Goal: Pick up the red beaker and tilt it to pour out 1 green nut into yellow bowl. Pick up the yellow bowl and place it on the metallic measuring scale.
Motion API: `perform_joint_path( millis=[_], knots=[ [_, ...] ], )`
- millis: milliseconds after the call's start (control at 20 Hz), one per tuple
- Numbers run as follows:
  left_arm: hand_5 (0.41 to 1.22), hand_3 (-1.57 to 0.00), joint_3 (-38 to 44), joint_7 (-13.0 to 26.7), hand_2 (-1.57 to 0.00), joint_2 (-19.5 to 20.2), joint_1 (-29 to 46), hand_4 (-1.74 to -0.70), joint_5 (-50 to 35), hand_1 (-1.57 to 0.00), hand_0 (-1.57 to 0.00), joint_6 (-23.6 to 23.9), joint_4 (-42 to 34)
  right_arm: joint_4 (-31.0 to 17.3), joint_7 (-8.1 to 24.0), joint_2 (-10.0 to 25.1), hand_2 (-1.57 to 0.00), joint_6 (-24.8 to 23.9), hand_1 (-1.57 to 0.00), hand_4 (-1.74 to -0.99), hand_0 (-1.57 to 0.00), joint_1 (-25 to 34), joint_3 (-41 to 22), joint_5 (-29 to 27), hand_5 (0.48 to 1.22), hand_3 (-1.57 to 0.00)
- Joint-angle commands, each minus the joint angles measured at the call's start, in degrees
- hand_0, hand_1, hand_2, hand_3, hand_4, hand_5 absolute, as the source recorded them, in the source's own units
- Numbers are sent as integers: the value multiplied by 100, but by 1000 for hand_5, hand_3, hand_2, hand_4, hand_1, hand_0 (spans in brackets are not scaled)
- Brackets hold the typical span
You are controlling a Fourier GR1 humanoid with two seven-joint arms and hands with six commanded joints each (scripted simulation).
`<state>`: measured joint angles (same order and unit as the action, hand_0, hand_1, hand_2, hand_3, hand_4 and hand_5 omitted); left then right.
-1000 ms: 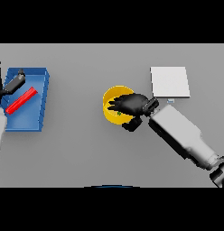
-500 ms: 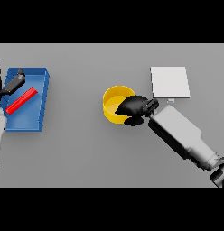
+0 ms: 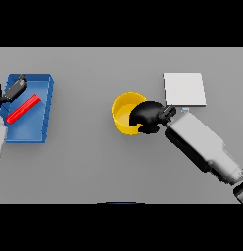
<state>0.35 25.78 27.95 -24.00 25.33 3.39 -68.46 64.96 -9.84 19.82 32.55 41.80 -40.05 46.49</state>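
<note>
Beside the right hand gripping the yellow bowl lies the scale.

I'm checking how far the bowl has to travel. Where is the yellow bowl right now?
In the head view the yellow bowl sits near the table's middle, the right hand at its right rim, left of the measuring scale.

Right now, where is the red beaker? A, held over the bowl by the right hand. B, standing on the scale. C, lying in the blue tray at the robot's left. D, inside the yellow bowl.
C: the red beaker lies slanted inside the blue tray, while the right hand is at the yellow bowl, well apart from it.
</note>
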Motion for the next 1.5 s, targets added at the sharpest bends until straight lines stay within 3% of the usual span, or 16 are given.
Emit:
perform_joint_path(
  millis=[0, 100, 300, 450, 550, 650, 800, 1000, 1200, 1450],
  knots=[
    [690, 1, -8, 10, 1, 14, 16, -729, 0, 1, 1, -17, -81, 135, 74, 44, -1356, 114, -1545, -1731, -1546, 8, 64, -61, 1214, -1336],
    [692, 1, 6, -38, 1, 40, 21, -733, -31, 1, 1, -63, -34, 400, 282, 114, -1386, 284, -1554, -1735, -1555, 62, 209, -151, 1217, -1286],
    [696, 1, 16, -92, 1, 23, 23, -738, -71, 1, 1, -73, -71, 711, 396, 367, -1414, 347, -1564, -1738, -1564, 131, 442, -204, 1219, -1257],
    [697, 1, 19, -38, 1, 72, 25, -736, -42, 1, 1, -85, -105, 732, 447, 489, -1436, 277, -1568, -1740, -1568, 174, 601, -199, 1220, -1266],
    [697, 1, 22, -61, 1, 37, 38, -746, -65, 1, 1, -72, -133, 831, 312, 663, -1439, 251, -1569, -1740, -1569, 91, 735, -269, 1220, -1376],
    [702, 1, 43, 34, 1, 110, 22, -741, -59, 1, 1, -125, -143, 854, 562, 710, -1472, 313, -1570, -1740, -1570, 70, 900, -317, 1220, -1309],
    [710, 1, 40, 0, 1, 85, -70, -744, -38, 1, 1, -94, -10, 792, 523, 940, -1504, 78, -1570, -1741, -1570, 61, 1131, -290, 1221, -1239],
    [706, 1, 48, 8, 1, 80, 51, -741, -63, 1, 1, -105, -123, 297, 405, 1205, -1540, -292, -1571, -1741, -1571, 182, 1409, -172, 1221, -1198],
    [696, 1, 71, 63, 1, 95, 24, -731, -76, 1, 1, -121, -128, -422, 243, 1239, -1508, -590, -1571, -1741, -1571, 316, 1659, -149, 1221, -1171],
    [682, 1, 57, 93, 1, 122, 114, -721, -78, 1, 1, -176, -277, -1324, 87, 1189, -1439, -1149, -1571, -1741, -1571, 322, 1742, 71, 1221, -1283]
  ],
)
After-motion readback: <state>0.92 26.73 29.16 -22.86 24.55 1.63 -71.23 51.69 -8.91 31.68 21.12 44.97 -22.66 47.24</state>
